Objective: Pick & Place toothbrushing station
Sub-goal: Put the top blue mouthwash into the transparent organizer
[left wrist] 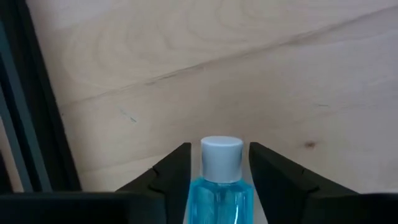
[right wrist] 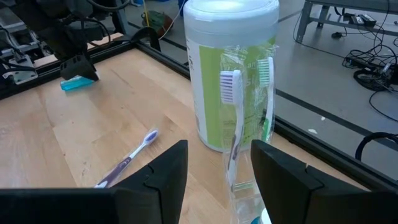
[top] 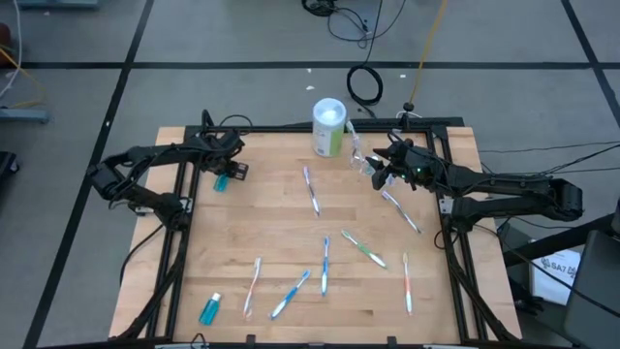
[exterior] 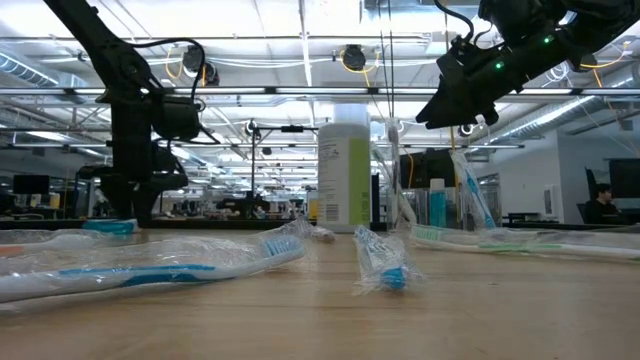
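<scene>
1. The left hand [top: 225,174] is at the far left of the table [top: 291,223]; its fingers sit apart on both sides of a blue tube [left wrist: 219,186]
2. The right hand [top: 380,165] is far right, fingers apart, by the cup [right wrist: 245,124] with toothbrushes
3. More toothbrushes [top: 325,264] lie near

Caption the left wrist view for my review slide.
Left gripper fingers straddle a white-capped blue tube lying on the wooden table.
</scene>
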Motion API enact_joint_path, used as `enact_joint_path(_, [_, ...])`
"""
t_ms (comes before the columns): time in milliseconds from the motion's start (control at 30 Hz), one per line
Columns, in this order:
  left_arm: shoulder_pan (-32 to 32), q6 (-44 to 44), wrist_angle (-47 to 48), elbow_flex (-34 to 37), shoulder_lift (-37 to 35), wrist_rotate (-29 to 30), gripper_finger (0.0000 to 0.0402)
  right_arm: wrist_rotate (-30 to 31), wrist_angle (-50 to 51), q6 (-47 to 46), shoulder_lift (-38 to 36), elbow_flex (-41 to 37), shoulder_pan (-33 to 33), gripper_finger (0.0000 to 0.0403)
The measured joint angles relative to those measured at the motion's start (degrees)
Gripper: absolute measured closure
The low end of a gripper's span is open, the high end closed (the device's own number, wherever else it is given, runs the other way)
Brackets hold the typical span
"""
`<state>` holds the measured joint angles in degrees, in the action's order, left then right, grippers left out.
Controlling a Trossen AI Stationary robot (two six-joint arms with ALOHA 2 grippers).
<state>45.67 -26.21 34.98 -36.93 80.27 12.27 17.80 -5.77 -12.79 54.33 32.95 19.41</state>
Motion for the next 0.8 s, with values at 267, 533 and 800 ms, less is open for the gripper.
enact_joint_path(267, [0.00,1.41,-0.04,0.00,0.00,0.18,0.0218,-0.04,0.00,0.02,0.00,0.00,-0.01,0.0232])
enact_joint_path(533, [0.00,1.56,-0.07,0.00,0.00,0.11,0.0218,-0.09,0.02,0.00,0.00,0.00,0.00,0.0232])
enact_joint_path(800, [0.00,0.72,-0.07,0.00,0.00,-0.02,0.0218,-0.11,0.01,0.01,0.00,0.00,-0.01,0.0232])
